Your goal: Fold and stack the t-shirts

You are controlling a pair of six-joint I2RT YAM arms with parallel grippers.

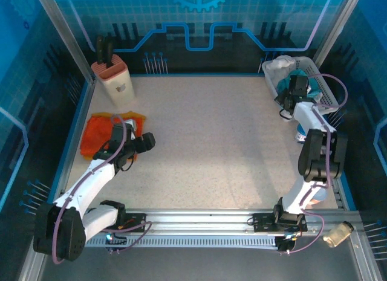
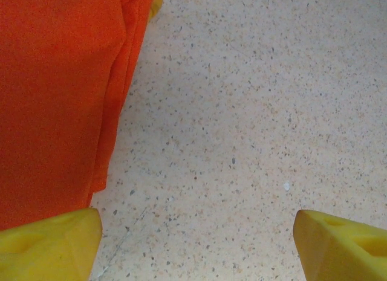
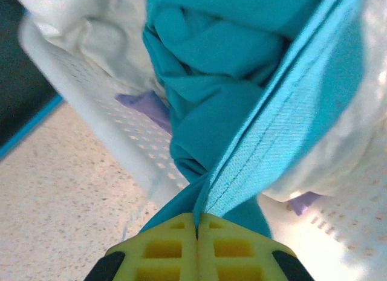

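The fingers [image 2: 51, 245] of the left gripper [image 2: 196, 248] are spread wide with nothing between them. They hang over bare table [image 2: 254, 112] just to the right of the orange t-shirt [image 2: 54, 100]. That shirt lies folded flat near the left wall, with a bit of a yellow shirt [image 2: 156, 3] peeping out from under it along the far side.

Across the table, the right gripper [image 3: 196, 229] has its fingers pressed tight together on a hem of the teal t-shirt [image 3: 217, 81]. The rest of that shirt sits bunched in the white basket [image 3: 103, 124] at the far right corner, tangled among white cloth [image 3: 91, 27].

From where I stand, the step in hand looks like drawing the teal shirt out of the basket. The hold is only on a thin hem, so I'd want a slow, steady pull upward and then toward the open middle of the table. That should let the bunch unwind without dragging the white cloth along or tipping the light basket. Once it is out, the free left gripper could take a second corner so the shirt spreads flat for folding.
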